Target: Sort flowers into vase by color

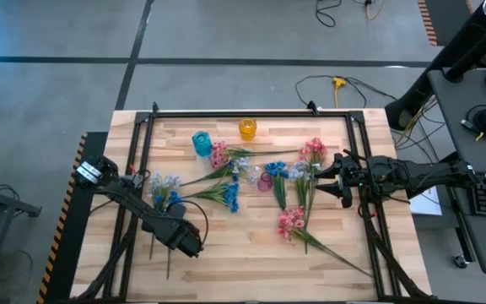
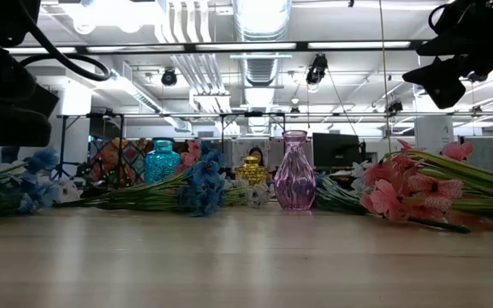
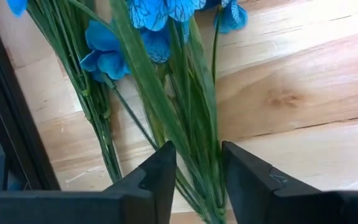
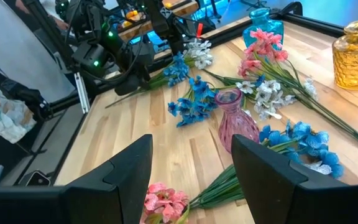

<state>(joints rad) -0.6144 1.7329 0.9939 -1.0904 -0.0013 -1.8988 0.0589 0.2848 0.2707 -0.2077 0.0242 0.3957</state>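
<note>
Several flower sprays lie flat on the wooden table (image 1: 251, 253): pink ones (image 1: 314, 150), bright blue ones (image 1: 230, 196) and a blue-and-white one (image 1: 163, 190) at the left. A teal vase (image 1: 201, 142), a yellow vase (image 1: 247, 128) and a pink vase (image 1: 265, 181) stand upright. My left gripper (image 3: 199, 180) points down over the left spray's green stems (image 3: 194, 130), open, one finger on each side of them. My right gripper (image 4: 191, 180) hangs open at the table's right edge, above the table. My left gripper comes from above, its fingers (image 3: 160, 177) lying across the bundle of stems and leaves (image 3: 197, 168) below the blue blooms. The bundle fills the gap between them and lies on the table. Whether the fingers touch it, I cannot tell.
A black metal frame (image 1: 251, 112) runs round the tabletop; one of its bars (image 3: 5, 124) lies close beside the left gripper. Flowers cover the middle of the table around the pink vase. Bare wood shows along the near edge (image 1: 243, 270).
</note>
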